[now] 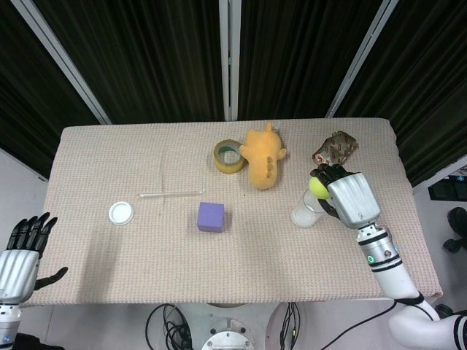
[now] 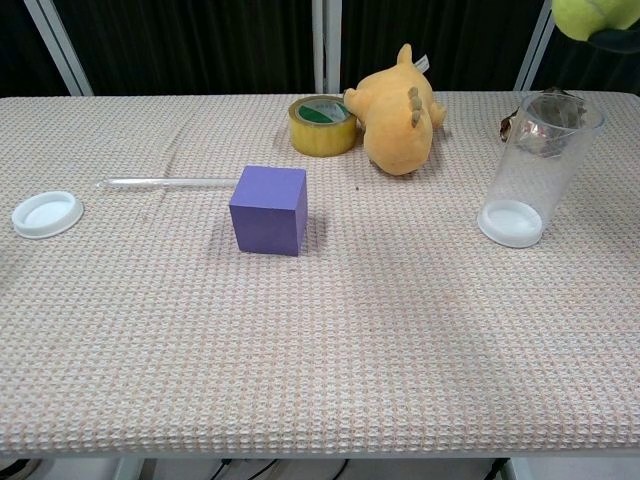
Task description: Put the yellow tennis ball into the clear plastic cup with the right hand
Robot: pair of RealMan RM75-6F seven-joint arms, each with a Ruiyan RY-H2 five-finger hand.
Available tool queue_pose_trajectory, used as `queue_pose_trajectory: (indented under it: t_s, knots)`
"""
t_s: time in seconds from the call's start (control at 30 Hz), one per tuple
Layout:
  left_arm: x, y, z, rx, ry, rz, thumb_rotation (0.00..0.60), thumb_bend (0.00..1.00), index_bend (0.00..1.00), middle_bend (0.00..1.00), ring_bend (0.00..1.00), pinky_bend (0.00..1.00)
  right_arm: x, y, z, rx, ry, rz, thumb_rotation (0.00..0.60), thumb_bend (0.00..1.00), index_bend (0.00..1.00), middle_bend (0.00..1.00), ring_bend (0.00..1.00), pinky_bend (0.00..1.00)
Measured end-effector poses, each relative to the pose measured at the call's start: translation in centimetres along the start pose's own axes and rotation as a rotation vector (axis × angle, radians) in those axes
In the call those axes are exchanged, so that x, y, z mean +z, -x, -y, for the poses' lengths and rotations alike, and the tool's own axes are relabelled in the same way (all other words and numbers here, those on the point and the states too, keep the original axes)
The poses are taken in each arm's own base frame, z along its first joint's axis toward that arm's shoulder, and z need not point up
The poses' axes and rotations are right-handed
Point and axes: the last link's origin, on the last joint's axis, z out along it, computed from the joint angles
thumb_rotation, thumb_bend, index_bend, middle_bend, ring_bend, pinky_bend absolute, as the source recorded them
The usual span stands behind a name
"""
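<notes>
My right hand (image 1: 349, 198) holds the yellow tennis ball (image 1: 318, 185) in the air, right over the mouth of the clear plastic cup (image 1: 306, 209). The chest view shows the cup (image 2: 538, 168) standing upright on the table at the right. There the ball (image 2: 596, 16) peeks in at the top right corner, above the cup's rim, with a dark fingertip under it. My left hand (image 1: 23, 255) hangs off the table's left front corner with its fingers spread and nothing in it.
A purple cube (image 2: 269, 209) sits mid-table. Behind it are a roll of tape (image 2: 322, 125) and an orange plush toy (image 2: 397, 111). A glass rod (image 2: 168, 182) and a white lid (image 2: 44, 213) lie at the left. A crinkled wrapper (image 1: 335, 150) lies at the back right.
</notes>
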Motion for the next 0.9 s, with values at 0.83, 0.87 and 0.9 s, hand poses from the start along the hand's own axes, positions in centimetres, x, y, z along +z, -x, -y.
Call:
queue_pose_trajectory:
  t_s: [0.83, 0.87, 0.9]
  knots:
    - [0.3, 0.2, -0.2, -0.003, 0.001, 0.023, 0.6, 0.06, 0.0, 0.0, 0.0, 0.0, -0.2, 4.0, -1.0, 0.126, -0.019, 0.137, 0.6, 0.0, 0.0, 0.02, 0.0, 0.12]
    - [0.3, 0.2, -0.2, -0.004, 0.0, 0.022, 0.6, 0.06, 0.0, 0.0, 0.0, 0.0, -0.2, 3.9, -1.0, 0.129, -0.019, 0.131, 0.6, 0.0, 0.0, 0.01, 0.0, 0.11]
    - [0.3, 0.1, -0.2, -0.005, 0.0, 0.021, 0.6, 0.06, 0.0, 0.0, 0.0, 0.0, -0.3, 3.8, -1.1, 0.133, -0.018, 0.123, 0.6, 0.0, 0.0, 0.01, 0.0, 0.11]
